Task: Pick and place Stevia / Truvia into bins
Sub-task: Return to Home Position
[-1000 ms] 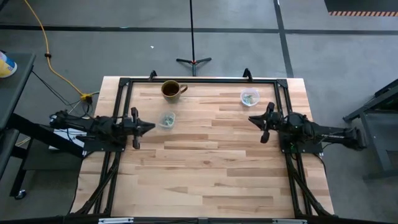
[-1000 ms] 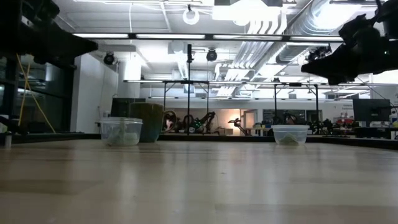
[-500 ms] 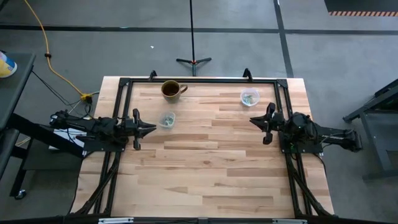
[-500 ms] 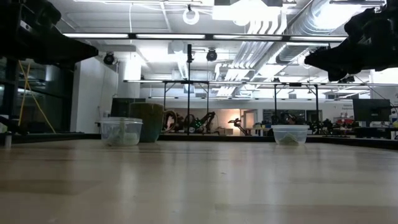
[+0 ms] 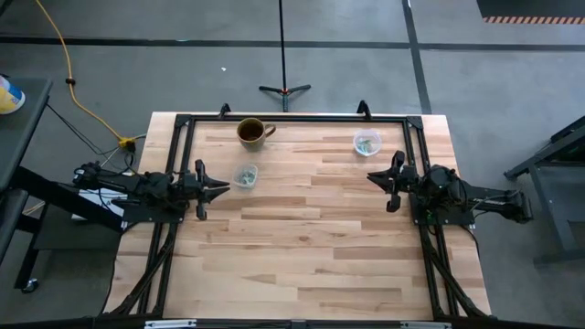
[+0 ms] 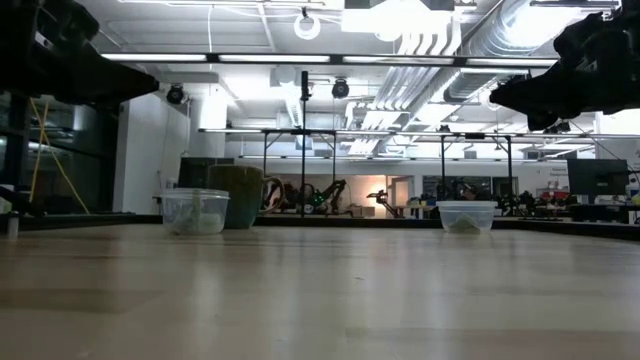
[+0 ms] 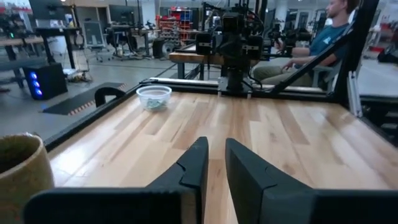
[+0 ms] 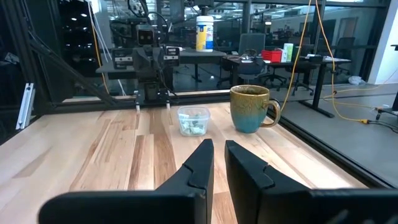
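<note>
well, my left jaws sit partly open and my right closed, both empty; drifting forward, the left could tip the nearby cup [image 5: 245,175], spilling packets [image 8: 193,126] onto the surface [image 5: 302,228].

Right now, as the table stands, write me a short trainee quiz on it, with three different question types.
1. True or false: the right gripper holds nothing.
2. Fill in: the left clear cup and the right clear cup both contain pale ____.
3. Which stands nearest the brown mug? A) the left clear cup B) the right clear cup C) the right gripper

Key: 1 true; 2 packets; 3 A.
</note>
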{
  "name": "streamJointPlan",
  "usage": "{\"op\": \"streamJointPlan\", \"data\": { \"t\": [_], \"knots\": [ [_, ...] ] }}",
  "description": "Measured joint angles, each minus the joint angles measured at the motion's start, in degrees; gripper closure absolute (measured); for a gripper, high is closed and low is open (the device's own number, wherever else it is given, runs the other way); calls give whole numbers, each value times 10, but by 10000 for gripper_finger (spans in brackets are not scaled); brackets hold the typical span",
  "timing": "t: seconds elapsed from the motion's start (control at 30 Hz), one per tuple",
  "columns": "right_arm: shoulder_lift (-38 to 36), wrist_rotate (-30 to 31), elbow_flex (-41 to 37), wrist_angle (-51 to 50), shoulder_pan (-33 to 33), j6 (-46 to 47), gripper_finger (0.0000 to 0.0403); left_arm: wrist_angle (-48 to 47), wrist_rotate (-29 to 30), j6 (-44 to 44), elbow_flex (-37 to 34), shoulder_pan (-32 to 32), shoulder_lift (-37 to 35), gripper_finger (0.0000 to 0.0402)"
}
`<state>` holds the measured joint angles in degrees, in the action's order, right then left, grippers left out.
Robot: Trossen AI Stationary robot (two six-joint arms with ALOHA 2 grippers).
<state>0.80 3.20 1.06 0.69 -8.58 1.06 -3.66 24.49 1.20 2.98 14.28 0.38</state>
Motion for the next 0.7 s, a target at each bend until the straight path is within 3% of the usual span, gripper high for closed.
{"op": "streamJointPlan", "data": {
  "t": [0.7],
  "knots": [
    [0,0,0,0,0,0,371,0,-10,21,0,0,0,310]
  ]
}}
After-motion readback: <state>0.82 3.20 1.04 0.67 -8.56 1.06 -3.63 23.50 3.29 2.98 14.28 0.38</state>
